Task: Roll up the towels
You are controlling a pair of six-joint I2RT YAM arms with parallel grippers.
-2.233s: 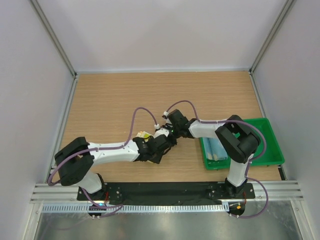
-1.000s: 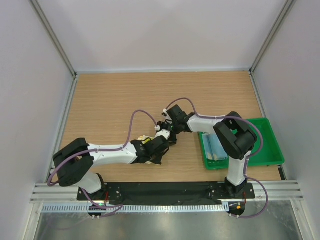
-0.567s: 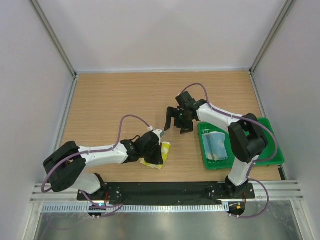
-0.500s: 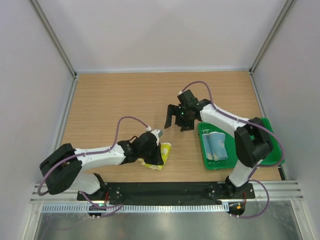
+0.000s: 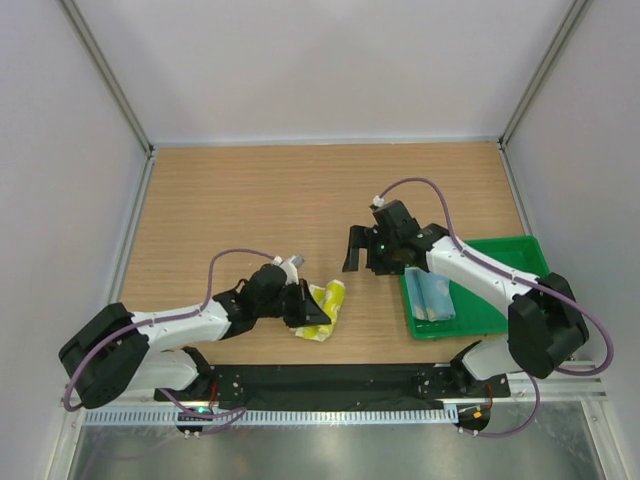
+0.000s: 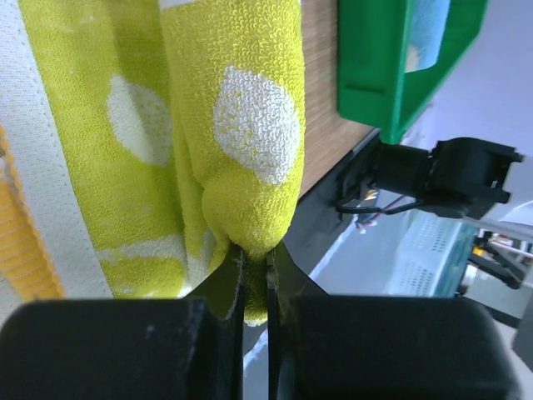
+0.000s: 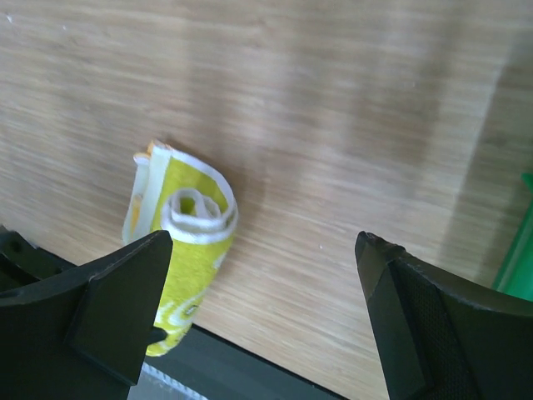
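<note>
The yellow towel [image 5: 327, 305] lies rolled on the wood near the table's front edge; its spiral end shows in the right wrist view [image 7: 190, 215]. My left gripper [image 5: 302, 306] is shut on the lower edge of this roll [image 6: 246, 108], cloth pinched between the jaws [image 6: 254, 260]. My right gripper [image 5: 366, 254] hovers open above the table, up and to the right of the roll, with nothing between its fingers [image 7: 265, 242]. The blue towel [image 5: 430, 292] lies rolled inside the green tray [image 5: 510, 300].
The green tray [image 6: 375, 75] sits at the right near edge, close to the right arm's base. The black mounting rail [image 5: 330, 380] runs along the front edge just below the yellow roll. Grey walls enclose the table.
The right gripper has opened, let go of the yellow towel and drawn back to the right. The left gripper has closed on the rolled towel and risen a little.
</note>
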